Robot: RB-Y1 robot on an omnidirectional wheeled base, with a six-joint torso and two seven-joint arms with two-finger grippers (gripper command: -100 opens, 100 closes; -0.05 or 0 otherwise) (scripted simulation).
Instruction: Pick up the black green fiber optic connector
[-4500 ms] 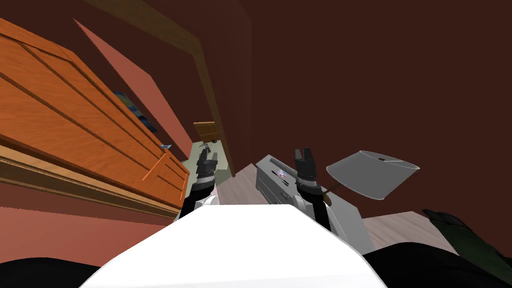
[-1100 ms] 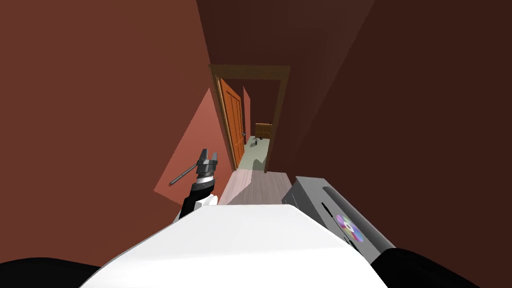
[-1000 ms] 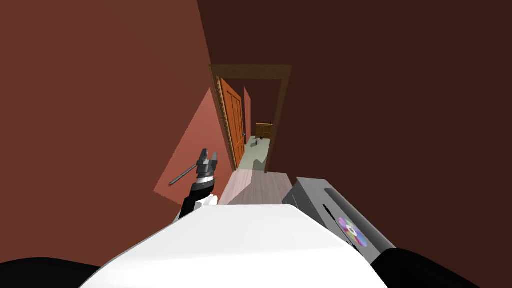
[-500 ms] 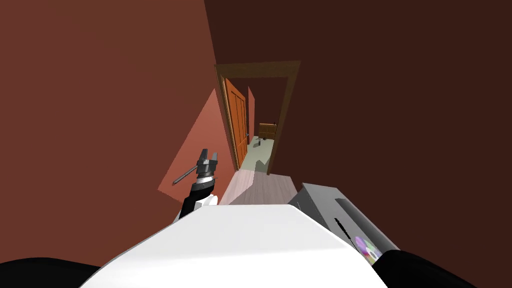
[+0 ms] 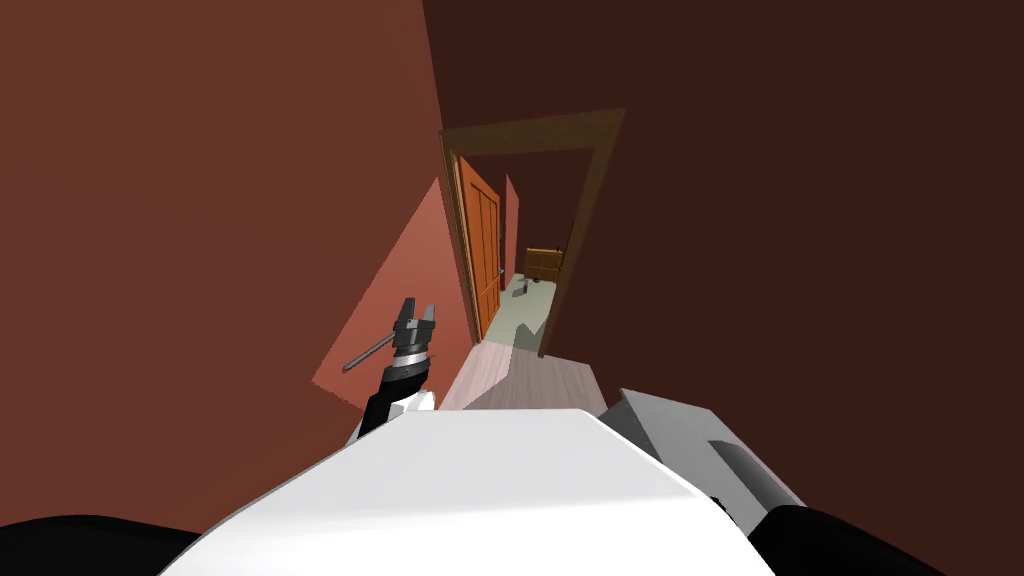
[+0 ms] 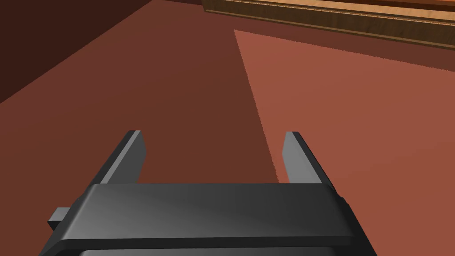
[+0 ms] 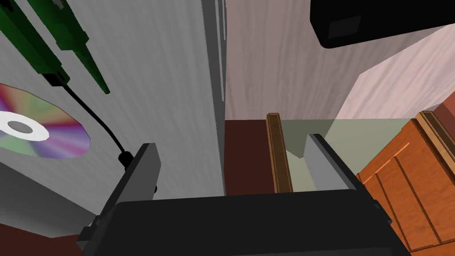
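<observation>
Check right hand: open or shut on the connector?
Open, empty. Right hand fingers stand wide apart; the green connector lies on the grey top, ungripped.

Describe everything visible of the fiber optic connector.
The connector has two long dark green bodies side by side, one ending in a black boot. A thin black cable curves from it to a small black end near the open right gripper. It lies flat on the grey top beside a rainbow disc.

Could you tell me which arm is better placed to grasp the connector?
Right, probably: the open right gripper is by the grey surface bearing the green connector; the open left gripper faces a reddish wall.
</observation>
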